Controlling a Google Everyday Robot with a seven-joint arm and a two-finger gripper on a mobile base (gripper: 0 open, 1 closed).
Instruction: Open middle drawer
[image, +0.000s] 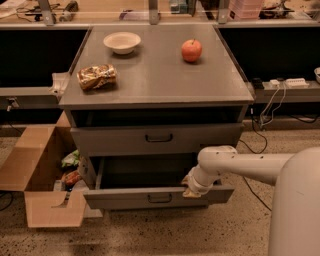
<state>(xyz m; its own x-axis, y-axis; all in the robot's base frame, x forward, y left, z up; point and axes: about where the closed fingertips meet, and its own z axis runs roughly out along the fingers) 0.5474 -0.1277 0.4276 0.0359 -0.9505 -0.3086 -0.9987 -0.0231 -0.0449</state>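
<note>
Gripper (192, 188) sat low at grey cabinet (150, 80) front. Speckled floor (175, 235) below it, open cardboard box (35, 165) well left, dark benches (30, 55) behind on both sides, cables (272, 100) and power strip (292, 81) up-right. Dim warm light.

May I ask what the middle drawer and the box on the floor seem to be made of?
The middle drawer, with the gripper at its front edge, looks like painted metal: flat matte grey. The box looks cardboard: brown, folded flaps.

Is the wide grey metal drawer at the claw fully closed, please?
No, the wide grey metal drawer juts out of the cabinet, interior exposed, with the claw at its front rim.
</note>
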